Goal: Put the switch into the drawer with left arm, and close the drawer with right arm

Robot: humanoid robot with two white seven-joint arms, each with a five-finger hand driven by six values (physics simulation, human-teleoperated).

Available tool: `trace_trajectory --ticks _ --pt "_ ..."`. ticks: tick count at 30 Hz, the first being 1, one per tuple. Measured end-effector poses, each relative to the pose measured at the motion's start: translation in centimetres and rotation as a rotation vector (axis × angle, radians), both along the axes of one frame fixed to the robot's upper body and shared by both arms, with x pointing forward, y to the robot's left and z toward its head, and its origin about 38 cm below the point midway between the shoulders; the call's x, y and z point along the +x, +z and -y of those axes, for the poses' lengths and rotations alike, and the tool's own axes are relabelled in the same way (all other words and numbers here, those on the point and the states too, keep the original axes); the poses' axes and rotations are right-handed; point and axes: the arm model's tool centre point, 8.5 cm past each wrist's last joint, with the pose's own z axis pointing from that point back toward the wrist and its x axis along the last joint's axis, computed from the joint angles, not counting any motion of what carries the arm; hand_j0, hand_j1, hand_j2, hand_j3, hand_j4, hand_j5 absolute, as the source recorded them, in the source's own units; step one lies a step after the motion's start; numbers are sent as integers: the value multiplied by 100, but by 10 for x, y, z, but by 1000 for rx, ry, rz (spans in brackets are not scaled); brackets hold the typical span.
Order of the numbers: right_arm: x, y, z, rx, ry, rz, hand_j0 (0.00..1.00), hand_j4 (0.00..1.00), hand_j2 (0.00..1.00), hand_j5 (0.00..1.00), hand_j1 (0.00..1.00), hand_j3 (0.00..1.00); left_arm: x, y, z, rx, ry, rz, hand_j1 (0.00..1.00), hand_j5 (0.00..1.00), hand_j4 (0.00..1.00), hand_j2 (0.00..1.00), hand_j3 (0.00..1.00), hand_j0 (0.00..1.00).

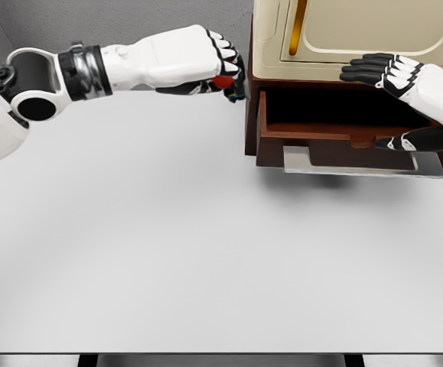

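My left hand (223, 76) is lifted above the table at upper middle, just left of the cabinet, its fingers curled on the switch (224, 82), a small red and dark object that peeks out under them. The dark brown drawer (336, 149) stands pulled open at the bottom of the cream cabinet (343, 34), with a grey handle (363, 162) on its front; its inside is in shadow. My right hand (393, 103) reaches in from the right, fingers held out straight in front of the cabinet above the drawer, thumb down by the drawer's front edge, holding nothing.
A white table (175, 245) fills most of the view, its front edge running along the bottom. The cabinet stands at the table's far right. A grey wall lies behind.
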Motion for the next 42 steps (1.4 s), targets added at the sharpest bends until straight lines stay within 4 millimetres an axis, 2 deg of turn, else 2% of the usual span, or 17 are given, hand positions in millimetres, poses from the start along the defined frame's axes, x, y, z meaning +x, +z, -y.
trace_trajectory --ticks 24,39,42 --pt "0 0 -1 3 2 0 100 100 100 100 100 100 -14 6 53 -32 -113 13 48 48 48 48 48 48" --pt "0 -1 -1 3 2 -2 100 100 100 100 100 100 -8 9 88 -28 -141 -5 49 49 49 49 49 49" --pt "0 0 -1 3 2 0 100 100 100 100 100 100 -6 9 95 -28 -142 -7 52 52 52 52 52 52"
